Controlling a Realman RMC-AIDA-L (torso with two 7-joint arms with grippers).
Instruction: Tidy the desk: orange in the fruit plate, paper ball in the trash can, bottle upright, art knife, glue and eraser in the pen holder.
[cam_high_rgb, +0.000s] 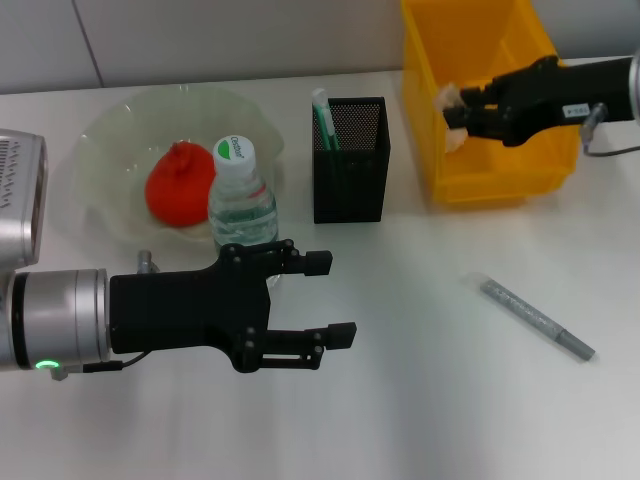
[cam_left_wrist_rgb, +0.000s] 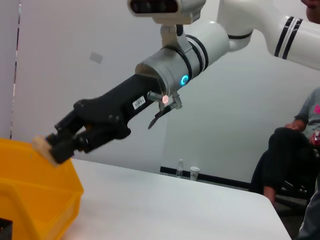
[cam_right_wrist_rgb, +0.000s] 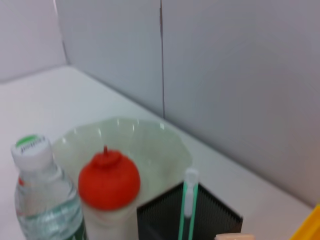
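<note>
Orange sits in the fruit plate and the bottle stands upright beside it, the left end effector hanging spread and empty just in front. Rightward, past the pen holder, the right end effector pinches a small tan thing directly above the trash can, lifting it out.

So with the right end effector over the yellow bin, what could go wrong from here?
1. The right end effector holds a small tan thing near the trash can inner wall; a release could catch the rim.
2. The open left end effector sits beside the upright bottle; a careless move could topple it.
</note>
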